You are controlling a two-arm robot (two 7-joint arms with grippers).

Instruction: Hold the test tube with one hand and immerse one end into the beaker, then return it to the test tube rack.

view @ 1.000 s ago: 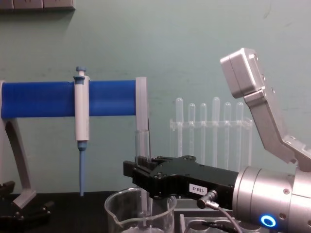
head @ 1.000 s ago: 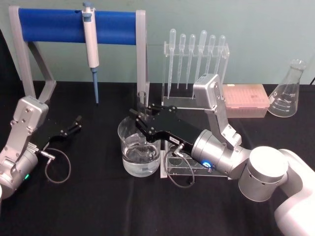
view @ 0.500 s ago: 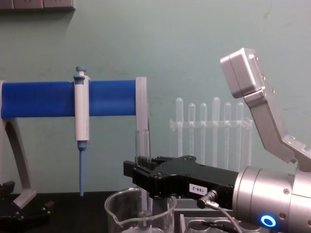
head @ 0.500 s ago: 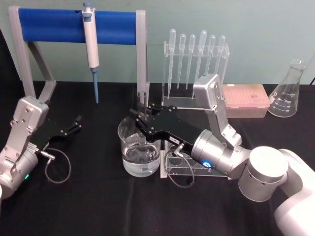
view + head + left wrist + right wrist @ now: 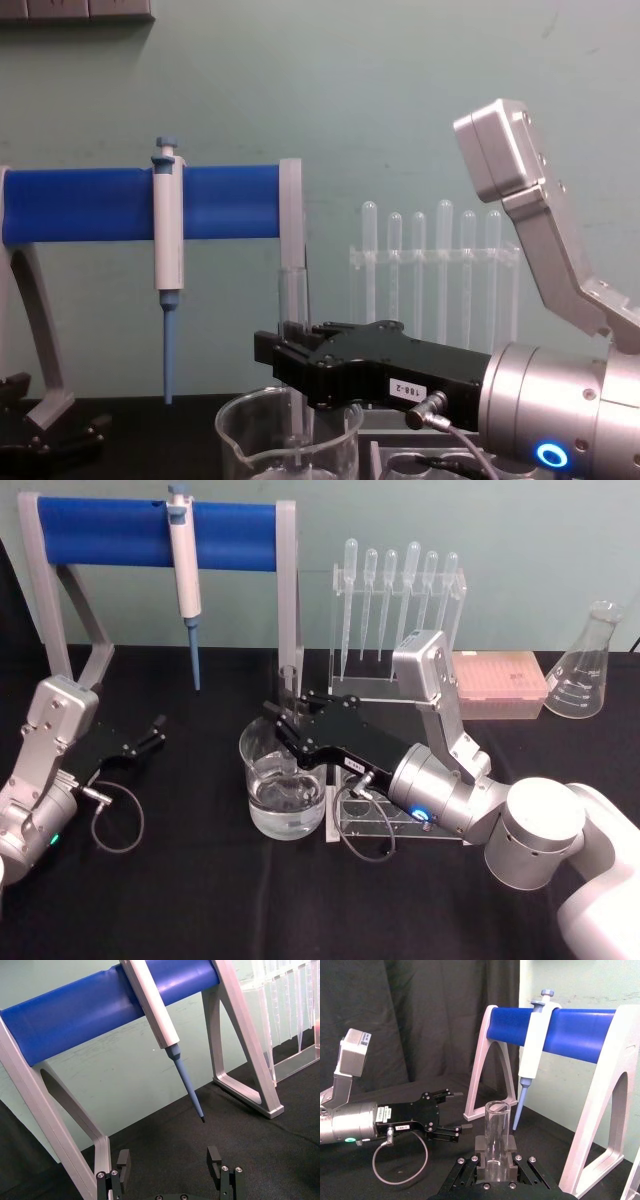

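Head camera looks down on the table [image 5: 190, 905]; chest looks level, nearer; both share the beaker [image 5: 284, 792].

Beaker [image 5: 245, 445]: clear, spouted. Test tube [image 5: 293, 290]: stood upright over the beaker, lower end inside it, clamped by the right gripper [image 5: 291, 345] above the beaker's rim. Pipettor [image 5: 167, 240]: hung from blue bar [image 5: 80, 203], left of the beaker. Pipettes [image 5: 442, 270]: racked behind the beaker, rightward.

The bench [image 5: 200, 900] is showing black, the stand's bar [image 5: 110, 532] bright blue, the pipettor [image 5: 184, 570] white and blue, the box [image 5: 498, 680] pale pink, the test tube [image 5: 497, 1130] clear.
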